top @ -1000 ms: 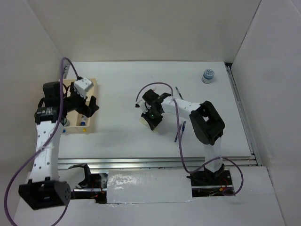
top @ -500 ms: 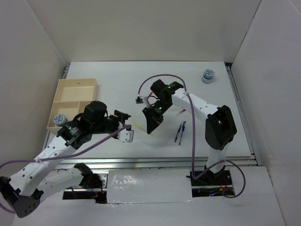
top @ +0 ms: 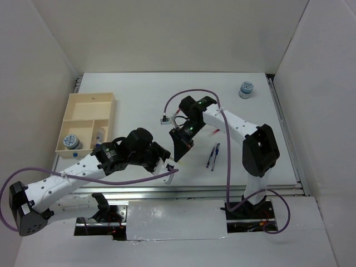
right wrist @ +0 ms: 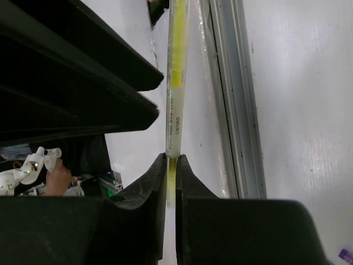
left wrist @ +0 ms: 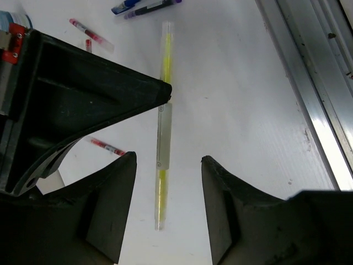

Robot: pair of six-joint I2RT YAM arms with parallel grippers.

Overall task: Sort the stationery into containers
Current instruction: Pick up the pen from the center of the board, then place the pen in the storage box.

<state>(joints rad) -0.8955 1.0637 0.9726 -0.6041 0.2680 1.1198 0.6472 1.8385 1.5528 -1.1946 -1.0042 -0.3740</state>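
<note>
Near the middle of the table (top: 144, 94), toward its near edge, the right jaws are clamped on the yellow pen (left wrist: 164, 66) just beside its label. The left jaws are wide open on either side of the shaft and do not touch it. Whether the pen's free end touches the table I cannot tell.

The risk, as I judge it, lies in the handover. If the left jaws close off-centre or on the slick label, the thin barrel could twist in the right jaws' narrow pinch. If the right jaws let go before the left grip is firm, the pen would likely drop and roll toward the metal rail (left wrist: 309, 83) at the table's edge. The two sets of jaws are very near each other, so a slightly misjudged approach could knock them together. Red pens (left wrist: 91, 34) lie on the table at 11 o'clock in the left wrist view, and a falling pen could scatter them.

The pen is a slim, clear-walled barrel, yellow inside, with a pale printed label around its middle; it looks smooth and light. The light-wood tray (top: 92, 95) sits well apart, at about 10 o'clock from the pen
</note>
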